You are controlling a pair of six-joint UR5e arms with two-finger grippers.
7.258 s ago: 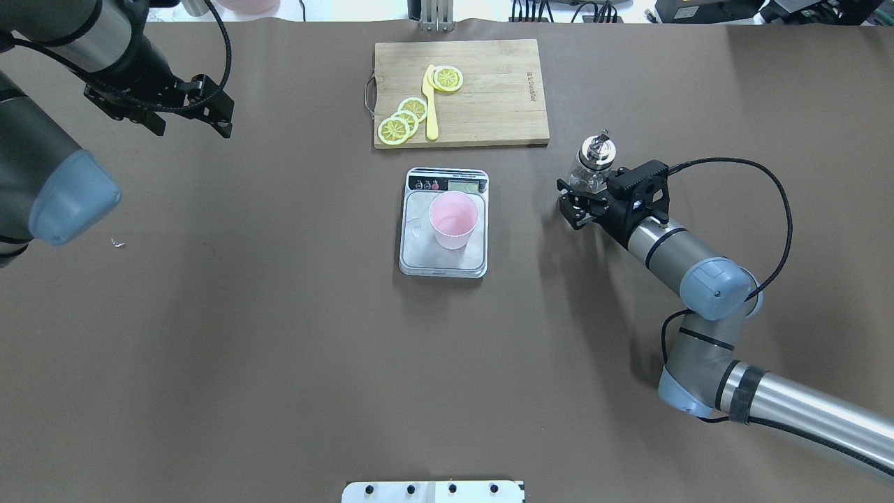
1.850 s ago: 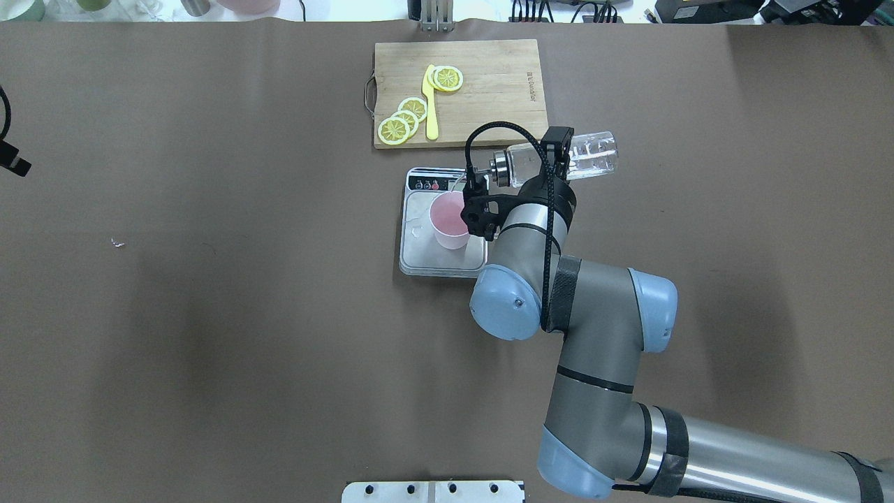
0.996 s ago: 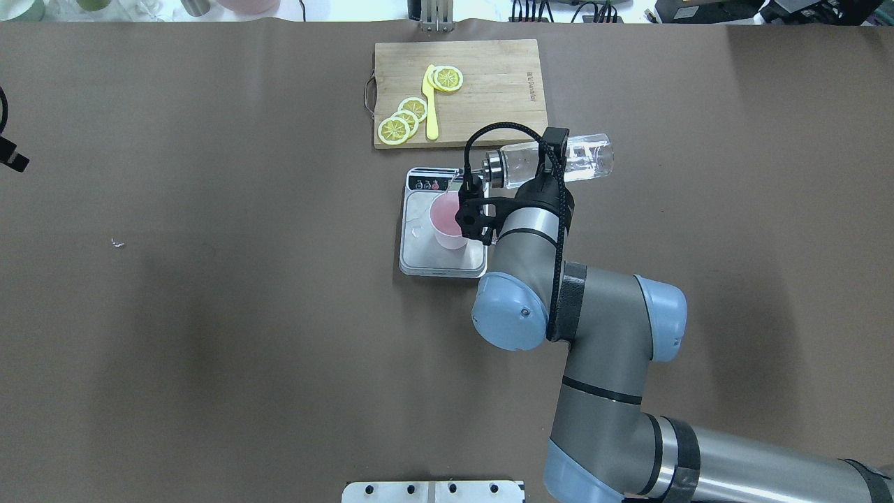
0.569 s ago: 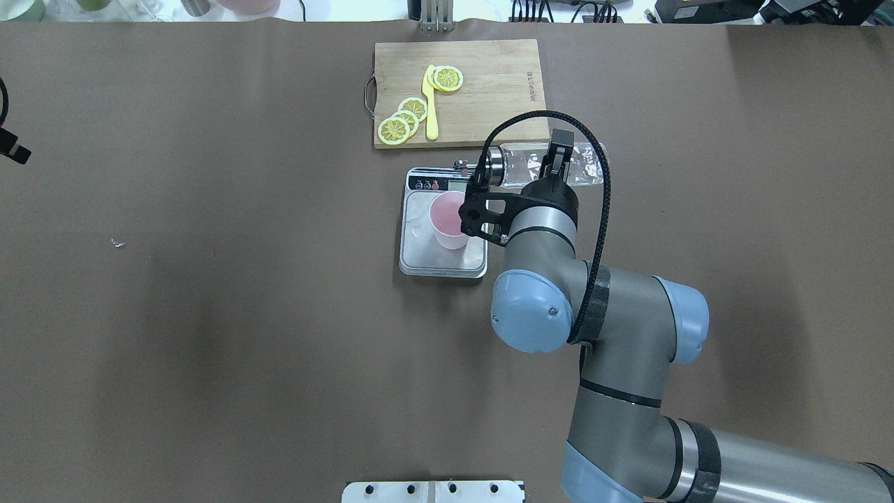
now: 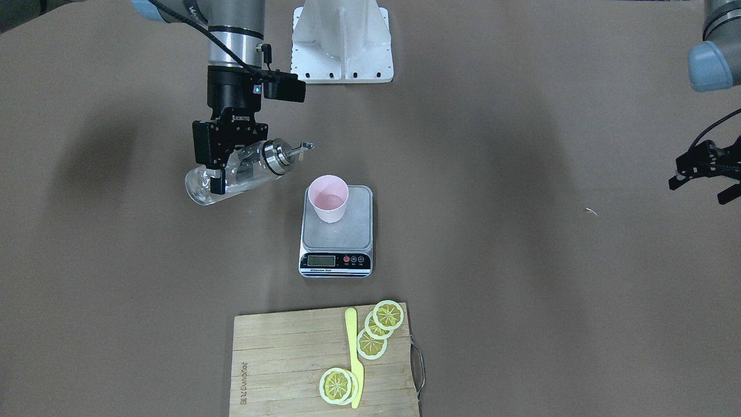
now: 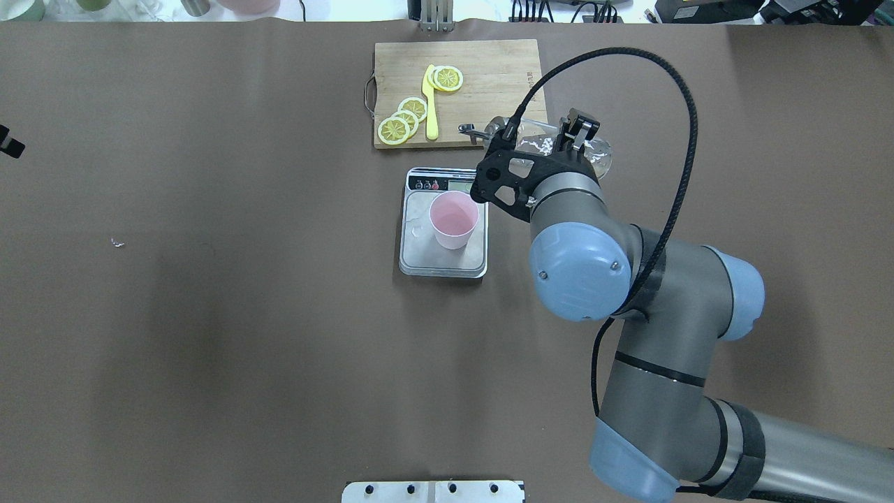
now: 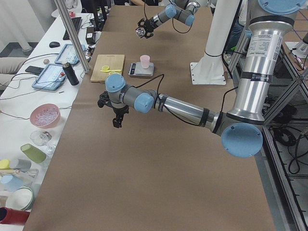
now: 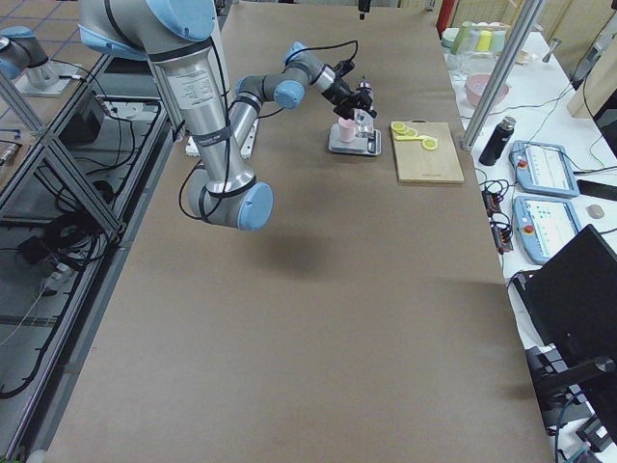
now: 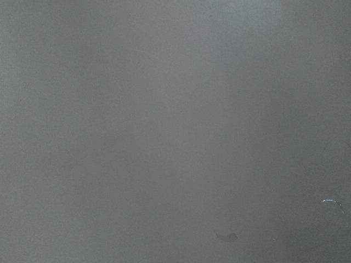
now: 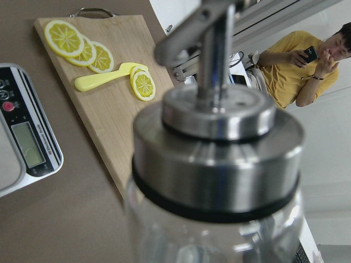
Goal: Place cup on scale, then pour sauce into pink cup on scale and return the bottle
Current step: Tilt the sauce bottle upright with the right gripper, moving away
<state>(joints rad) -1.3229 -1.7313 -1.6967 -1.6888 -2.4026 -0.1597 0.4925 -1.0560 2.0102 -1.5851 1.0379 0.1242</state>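
Observation:
The pale pink cup (image 5: 328, 198) stands upright on the silver scale (image 5: 353, 231), at the end of the platform away from the display, and also shows in the overhead view (image 6: 454, 220). My right gripper (image 5: 230, 174) is shut on the clear glass bottle (image 5: 200, 190). It holds the bottle nearly level in the air beside the scale, with the metal pourer raised a little and pointing toward the cup. The wrist partly hides the bottle in the overhead view (image 6: 538, 133). Clear sauce shows inside the glass. My left gripper (image 5: 696, 194) hangs open and empty far off to the side.
A wooden cutting board (image 6: 489, 91) with lemon slices and a yellow knife (image 6: 431, 105) lies just beyond the scale (image 6: 419, 255). A small scrap (image 6: 117, 243) lies on the brown table. The white robot base (image 5: 343, 40) stands at the near edge.
My right gripper has drawn the bottle back from over the cup, toward the board's right corner. The pourer no longer hangs over the cup's rim. The left arm has moved farther off to the side.

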